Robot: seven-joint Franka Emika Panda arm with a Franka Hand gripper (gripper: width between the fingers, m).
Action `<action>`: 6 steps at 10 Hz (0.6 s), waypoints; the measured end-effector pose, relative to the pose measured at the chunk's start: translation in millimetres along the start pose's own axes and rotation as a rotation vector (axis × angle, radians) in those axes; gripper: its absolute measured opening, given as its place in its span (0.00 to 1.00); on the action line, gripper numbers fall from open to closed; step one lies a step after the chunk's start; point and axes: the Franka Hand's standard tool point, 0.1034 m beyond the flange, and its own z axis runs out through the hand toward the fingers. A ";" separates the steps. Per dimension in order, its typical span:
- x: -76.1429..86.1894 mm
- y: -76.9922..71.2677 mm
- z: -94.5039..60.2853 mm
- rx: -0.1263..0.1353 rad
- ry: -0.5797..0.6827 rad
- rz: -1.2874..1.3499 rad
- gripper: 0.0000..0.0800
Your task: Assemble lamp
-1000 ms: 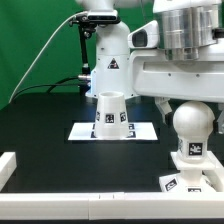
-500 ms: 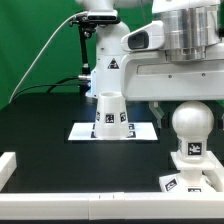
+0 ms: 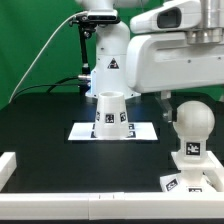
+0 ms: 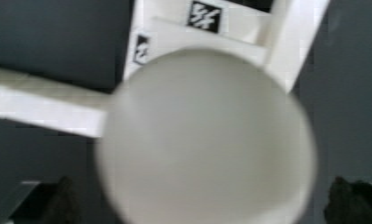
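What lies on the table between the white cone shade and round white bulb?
Exterior view: only marker board corner and bare black table between cone shade and bulb.

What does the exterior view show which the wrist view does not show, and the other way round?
Only the exterior view shows the cone shade standing on the marker board, and the large robot arm overhead. Only the wrist view shows the gripper up close: its dark fingers stand wide apart, one on each side of the blurred ball. Both show the bulb and white tagged pieces near it, probably the base.
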 end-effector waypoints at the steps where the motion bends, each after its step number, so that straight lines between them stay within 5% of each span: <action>1: -0.9 -0.4 1.8 -0.003 -0.004 -0.023 0.87; 2: -0.8 -0.3 1.7 -0.003 -0.004 -0.014 0.87; 3: -0.2 -0.2 1.2 -0.003 -0.002 0.002 0.72; 5: 3.5 0.4 -1.7 -0.006 0.010 0.035 0.65; 6: 3.2 0.1 -1.0 -0.003 0.009 0.113 0.47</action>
